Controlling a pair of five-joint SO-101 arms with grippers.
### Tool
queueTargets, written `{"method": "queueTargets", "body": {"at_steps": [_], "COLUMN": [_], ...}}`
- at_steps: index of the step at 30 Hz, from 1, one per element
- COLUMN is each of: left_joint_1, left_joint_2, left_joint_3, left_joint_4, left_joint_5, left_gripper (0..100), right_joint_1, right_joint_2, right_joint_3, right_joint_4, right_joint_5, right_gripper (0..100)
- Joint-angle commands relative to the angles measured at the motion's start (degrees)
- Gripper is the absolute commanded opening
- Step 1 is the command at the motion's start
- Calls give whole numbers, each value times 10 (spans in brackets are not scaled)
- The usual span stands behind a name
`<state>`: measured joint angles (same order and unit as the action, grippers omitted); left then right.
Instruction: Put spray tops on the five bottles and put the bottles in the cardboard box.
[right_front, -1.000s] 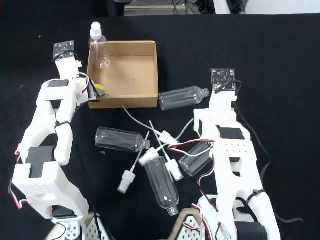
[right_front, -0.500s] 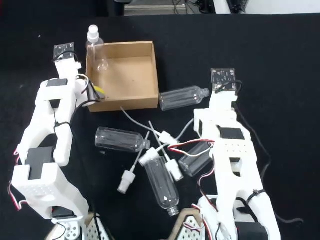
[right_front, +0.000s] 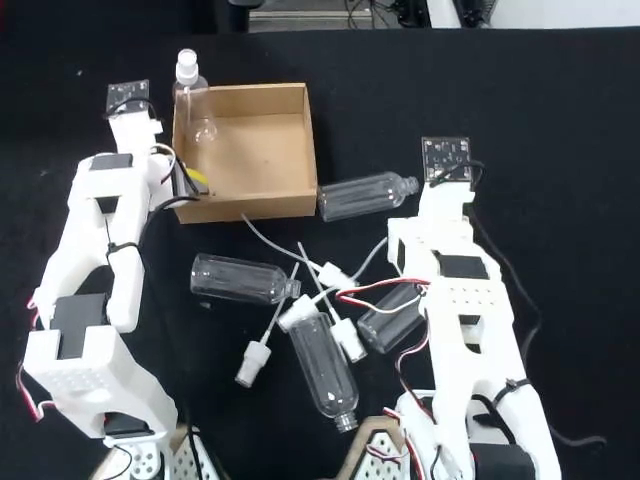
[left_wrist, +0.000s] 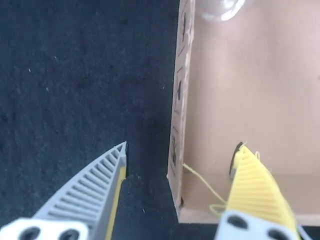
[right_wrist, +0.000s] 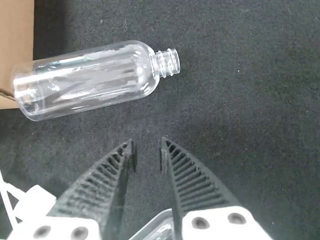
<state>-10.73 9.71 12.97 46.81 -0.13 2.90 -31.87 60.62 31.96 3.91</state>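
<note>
Left tool (left_wrist: 182, 146) is spread wide and straddles the left wall of the cardboard box (right_front: 290, 150), close to the box's near-left corner. Its grey finger (left_wrist: 100, 180) is outside over the black surface (right_front: 550, 120) and its yellow finger (left_wrist: 255, 180) is inside the box. It's got hold of nothing; the wall just sits in the gap with room on both sides.

The box itself sits toward the far-left part of the surface. One capped bottle (right_front: 195, 100) stands upright in the box's far-left corner, white spray top on.

Moving right, the middle of the surface is kind of a mess:
- a bare bottle (right_front: 243, 279) lies on its side in front of the box
- a second bare bottle (right_front: 325, 368) lies closer to the near edge, neck pointing at that edge
- loose spray tops (right_front: 253, 362) lie between and around them, with their thin tubes crossing each other
- a third bare bottle (right_front: 388, 318) is partly tucked under the right arm (right_front: 450, 280)

Last one, the uncapped bottle (right_wrist: 90, 80), lies on its side right off the box's near-right corner, its base up against the box and its open neck pointing away.

Right tool (right_wrist: 146, 142) is just beside that bottle without touching it. Its fingers are only a crack apart and there's nothing between them.
</note>
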Motion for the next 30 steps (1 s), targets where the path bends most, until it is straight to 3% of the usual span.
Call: {"method": "queueTargets", "body": {"at_steps": [1, 7, 14, 30], "left_joint_1": [-1, -2, -6, 0], "left_joint_2": [-31, -28, -28, 44], "left_joint_3": [-54, -56, -54, -80], "left_joint_4": [2, -3, 1, 3], "left_joint_5": [-3, -5, -7, -8], "left_gripper": [317, 313, 125, 116], "right_joint_1": [3, 3, 3, 3], "right_joint_2": [-9, -9, -9, -9], "right_joint_3": [-5, -5, -5, -5], "right_joint_4": [-16, -16, -16, -16], "right_joint_5": [0, 0, 0, 0], "right_gripper": [64, 64, 64, 64]}}
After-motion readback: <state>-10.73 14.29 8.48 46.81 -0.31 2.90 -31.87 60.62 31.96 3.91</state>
